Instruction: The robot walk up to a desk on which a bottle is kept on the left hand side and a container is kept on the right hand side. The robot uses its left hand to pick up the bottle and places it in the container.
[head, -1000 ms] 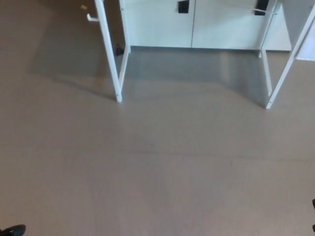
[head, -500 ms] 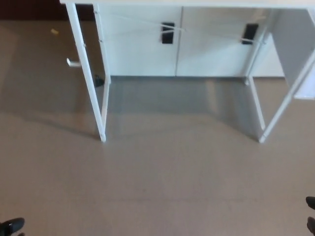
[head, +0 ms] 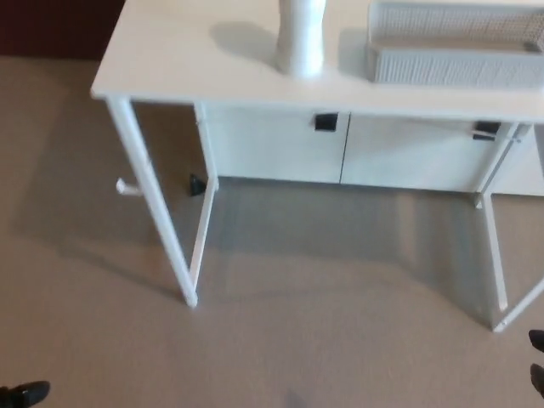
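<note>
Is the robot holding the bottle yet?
No. The bottle stands alone on the desk, beside the container. Only dark tips show at the picture's bottom corners, far from it.

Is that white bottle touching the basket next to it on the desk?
Apart. The head view shows a strip of bare desk between the bottle and the container.

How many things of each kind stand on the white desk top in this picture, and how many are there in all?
White bottle: 1
White slatted container: 1
Total on the desk: 2
</note>
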You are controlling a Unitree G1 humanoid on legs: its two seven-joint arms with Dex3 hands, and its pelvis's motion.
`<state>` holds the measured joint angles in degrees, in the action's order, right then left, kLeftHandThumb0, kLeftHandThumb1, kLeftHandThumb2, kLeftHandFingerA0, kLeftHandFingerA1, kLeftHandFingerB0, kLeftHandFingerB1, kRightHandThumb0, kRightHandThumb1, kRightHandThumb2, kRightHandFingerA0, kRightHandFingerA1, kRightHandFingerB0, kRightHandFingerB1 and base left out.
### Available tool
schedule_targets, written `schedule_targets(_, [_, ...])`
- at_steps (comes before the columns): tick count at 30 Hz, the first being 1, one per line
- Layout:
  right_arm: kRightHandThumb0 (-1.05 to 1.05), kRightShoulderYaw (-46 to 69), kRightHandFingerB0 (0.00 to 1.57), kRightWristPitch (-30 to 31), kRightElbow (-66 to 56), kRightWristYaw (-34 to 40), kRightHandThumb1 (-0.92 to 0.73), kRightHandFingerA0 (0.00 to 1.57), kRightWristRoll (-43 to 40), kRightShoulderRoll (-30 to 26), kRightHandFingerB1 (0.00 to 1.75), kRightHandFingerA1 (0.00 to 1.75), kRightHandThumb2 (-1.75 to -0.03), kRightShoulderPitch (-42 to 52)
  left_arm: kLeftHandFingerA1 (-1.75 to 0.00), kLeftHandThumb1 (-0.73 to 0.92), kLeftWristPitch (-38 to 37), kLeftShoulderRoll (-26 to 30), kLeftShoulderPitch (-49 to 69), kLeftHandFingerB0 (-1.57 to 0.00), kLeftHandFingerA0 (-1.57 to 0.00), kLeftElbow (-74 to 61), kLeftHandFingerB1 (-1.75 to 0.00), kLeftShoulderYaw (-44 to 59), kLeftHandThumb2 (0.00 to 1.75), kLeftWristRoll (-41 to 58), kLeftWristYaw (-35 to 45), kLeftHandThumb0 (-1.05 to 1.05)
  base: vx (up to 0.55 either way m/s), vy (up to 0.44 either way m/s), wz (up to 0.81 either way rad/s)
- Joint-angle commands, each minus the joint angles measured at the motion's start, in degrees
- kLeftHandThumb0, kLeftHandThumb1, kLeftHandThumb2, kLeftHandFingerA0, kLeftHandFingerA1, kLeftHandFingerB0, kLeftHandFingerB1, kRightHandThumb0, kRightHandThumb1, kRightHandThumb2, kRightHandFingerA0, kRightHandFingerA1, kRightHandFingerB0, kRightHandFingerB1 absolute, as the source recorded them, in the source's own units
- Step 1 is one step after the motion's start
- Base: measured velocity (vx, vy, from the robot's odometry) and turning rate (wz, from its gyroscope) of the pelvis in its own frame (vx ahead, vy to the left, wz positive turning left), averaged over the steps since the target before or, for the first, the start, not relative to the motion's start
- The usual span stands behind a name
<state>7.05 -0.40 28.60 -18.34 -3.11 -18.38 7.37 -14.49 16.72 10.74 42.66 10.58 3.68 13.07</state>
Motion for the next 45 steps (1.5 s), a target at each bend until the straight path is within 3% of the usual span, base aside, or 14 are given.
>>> schedule_targets(1, [-0.52,-0.2,0.17,0.8,-0.6,0.4,-0.83,0.20,0.6,-0.7,0.34,0.38,-0.64,1.1,-0.46,0.66,-1.4,1.1,0.6,-0.47,-0.57,-0.4,-0.41,0.2,0.78,-0.4,0.0,-0.79,0.42,0.113,-0.31])
schedule_targets(4, [-0.52,-0.1,0.16,0.7,-1.1,0.3,-0.83,0.20,0.7,-0.7,0.34,0.39,-0.64,2.5,-0.40,0.79,-1.5,0.9,1.6,-0.51,-0.59,-0.3,-0.35,0.2,0.65,-0.7,-0.5,-0.72,0.56,0.187,-0.30])
schedule_targets(23, [-0.52,0.2,0.09,-3.3,3.7,-1.5,-0.78,0.15,0.2,-1.2,0.38,0.43,-0.77,11.4,-0.38,0.78,-5.2,1.5,12.3,-0.47,-0.55,1.8,-0.34,-2.4,0.65,-3.8,-2.0,-0.71,0.39,0.066,-0.06])
schedule_targets(24, [-0.52,0.6,0.09,-2.8,3.8,-1.7,-0.78,0.13,-0.3,-1.2,0.37,0.42,-0.77,11.7,-0.52,0.62,-4.6,1.7,12.0,-0.35,-0.43,2.6,-0.47,-2.7,0.98,-4.3,-2.4,-0.71,0.21,-0.111,0.02])
schedule_targets(25, [-0.52,0.6,0.09,-2.8,3.8,-1.7,-0.78,0.13,-0.3,-1.2,0.37,0.42,-0.77,11.7,-0.52,0.62,-4.6,1.7,12.0,-0.35,-0.43,2.6,-0.47,-2.7,0.98,-4.3,-2.4,-0.71,0.19,-0.096,-0.07])
schedule_targets(26, [-0.30,1.2,0.01,-2.3,4.2,-2.7,-0.71,0.02,-1.2,-1.4,0.49,0.50,-1.16,12.0,-0.39,0.76,-3.8,2.1,11.3,-0.43,-0.52,4.4,-0.34,-3.4,0.64,-5.0,-3.0,-0.69,0.08,-0.046,-0.08])
schedule_targets(29, [-0.30,1.4,0.00,-2.2,4.7,-3.4,-0.71,0.01,-1.3,-1.6,0.48,0.50,-1.16,12.0,-0.43,0.75,-2.3,2.2,10.8,-0.44,-0.52,5.1,-0.34,-3.1,0.63,-4.1,-2.6,-0.67,0.04,0.000,-0.06])
schedule_targets(30, [-0.51,1.4,0.10,-2.6,5.4,-3.5,-0.79,0.14,-1.1,-1.6,0.37,0.42,-0.75,11.8,-0.40,0.75,-1.6,2.1,10.6,-0.43,-0.51,5.2,-0.34,-2.8,0.64,-3.6,-2.4,-0.65,0.00,0.000,0.00])
schedule_targets(31, [-0.29,1.5,0.01,-2.7,5.8,-3.4,-0.71,0.02,-1.1,-1.6,0.49,0.49,-1.16,11.5,-0.40,0.74,-1.3,2.1,10.3,-0.43,-0.52,5.6,-0.34,-2.6,0.63,-3.4,-2.3,-0.65,0.06,0.082,-0.11])
schedule_targets(40, [-0.29,1.1,0.01,-3.3,7.8,-3.0,-0.71,0.02,-0.2,-1.6,0.48,0.49,-1.15,10.7,-0.50,0.72,0.0,1.6,9.2,-0.45,-0.56,7.3,-0.34,-0.3,0.62,-1.0,-1.2,-0.63,0.08,0.158,-0.02])
schedule_targets(41, [-0.30,1.2,0.00,-3.8,7.8,-3.4,-0.70,0.01,-0.6,-1.6,0.48,0.49,-1.15,10.8,-0.61,0.62,0.3,1.8,9.3,-0.37,-0.50,6.9,-0.49,-0.3,0.95,-1.4,-0.8,-0.67,0.11,0.039,0.08])
schedule_targets(42, [-0.30,1.3,0.00,-3.5,7.1,-3.6,-0.70,0.01,-0.7,-1.6,0.48,0.49,-1.15,11.1,-0.53,0.73,1.1,1.8,9.2,-0.44,-0.51,6.6,-0.34,-0.1,0.62,-1.2,-0.7,-0.64,0.10,-0.020,0.01])
schedule_targets(44, [-0.30,1.4,0.00,-3.2,6.2,-3.9,-0.72,0.01,-1.0,-1.7,0.49,0.50,-1.16,11.6,-0.56,0.73,1.2,1.8,9.0,-0.44,-0.48,6.8,-0.34,0.1,0.62,-1.1,-0.6,-0.64,0.09,-0.045,0.06])
schedule_targets(45, [-0.29,1.4,0.00,-3.4,6.4,-3.8,-0.72,0.01,-1.0,-1.7,0.48,0.49,-1.16,11.7,-1.33,0.71,-0.2,1.8,8.5,-0.56,-0.41,7.8,-1.21,0.9,0.61,-0.2,0.0,-0.60,0.06,-0.071,0.10])
